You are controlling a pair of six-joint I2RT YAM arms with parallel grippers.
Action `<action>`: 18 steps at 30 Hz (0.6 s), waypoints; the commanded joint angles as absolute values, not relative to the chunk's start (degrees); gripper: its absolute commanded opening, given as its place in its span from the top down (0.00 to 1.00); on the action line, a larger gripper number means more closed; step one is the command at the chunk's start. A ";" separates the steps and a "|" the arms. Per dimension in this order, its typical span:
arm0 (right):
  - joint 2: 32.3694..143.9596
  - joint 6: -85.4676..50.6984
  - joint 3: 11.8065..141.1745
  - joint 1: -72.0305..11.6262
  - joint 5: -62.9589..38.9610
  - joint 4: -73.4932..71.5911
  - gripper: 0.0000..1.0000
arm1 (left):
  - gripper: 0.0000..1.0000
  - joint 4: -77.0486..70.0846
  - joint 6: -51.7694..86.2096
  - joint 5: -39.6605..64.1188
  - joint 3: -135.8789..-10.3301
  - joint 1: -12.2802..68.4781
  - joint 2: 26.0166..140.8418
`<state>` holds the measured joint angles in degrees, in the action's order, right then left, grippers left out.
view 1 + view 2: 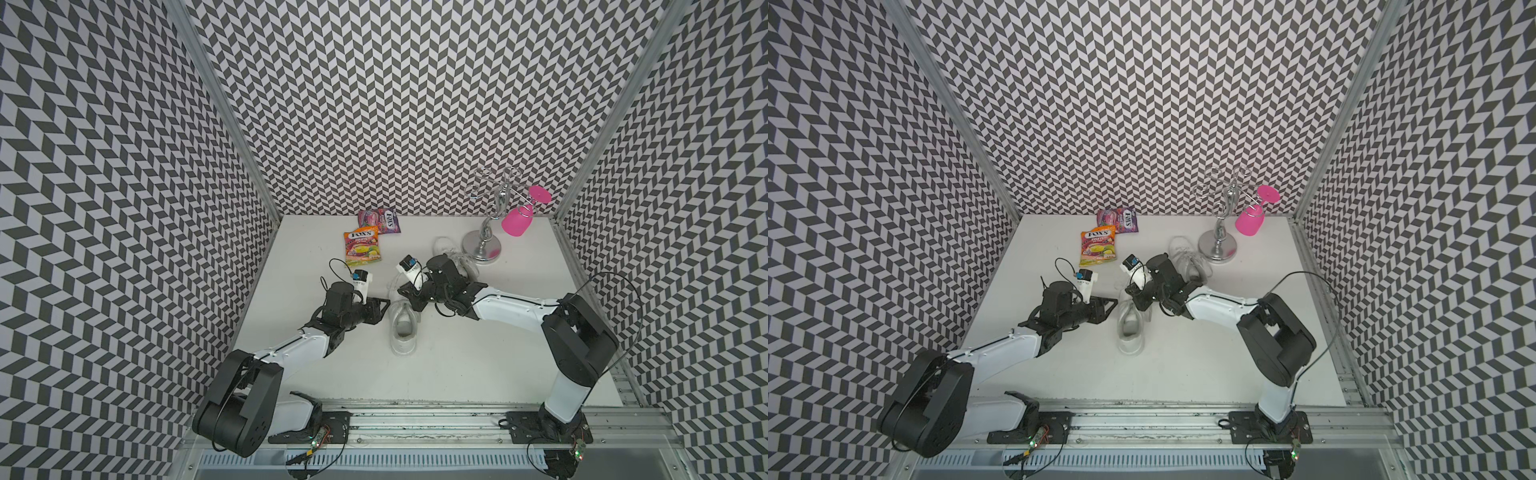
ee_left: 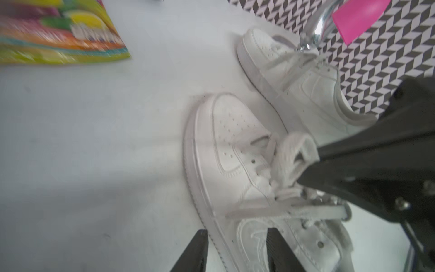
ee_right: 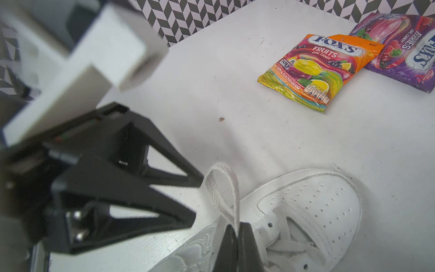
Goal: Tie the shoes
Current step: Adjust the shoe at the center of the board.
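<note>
Two shoes (image 1: 402, 322) (image 1: 455, 259), two candy bags (image 1: 363, 246) (image 1: 380, 221)

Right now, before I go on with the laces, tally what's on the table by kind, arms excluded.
White sneakers: 2, the near one and the far one
Candy bags: 2, the orange one and the purple one
Silver stand: 1
Pink glass hanging on it: 1
Total: 6

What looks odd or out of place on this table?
Two candy bags lie at the back, unrelated to shoe tying. A pink plastic glass hangs upside down from a silver rack. The far shoe sits upright beside the rack's base, while the near shoe sits upright between the arms.
</note>
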<state>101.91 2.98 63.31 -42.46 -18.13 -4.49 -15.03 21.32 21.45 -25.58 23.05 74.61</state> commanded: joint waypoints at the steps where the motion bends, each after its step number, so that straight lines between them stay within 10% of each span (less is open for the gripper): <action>1: 101.93 3.52 65.13 -42.36 -17.45 -5.29 1.00 | 0.55 -14.53 25.37 20.07 -22.81 27.07 72.90; 18: 99.00 6.06 62.71 -41.05 -18.49 -3.14 1.00 | 0.55 -11.13 22.82 12.17 -26.63 35.60 71.47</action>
<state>101.67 4.95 63.55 -41.41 -17.65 -2.37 -13.63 25.63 15.97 -25.10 35.27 73.97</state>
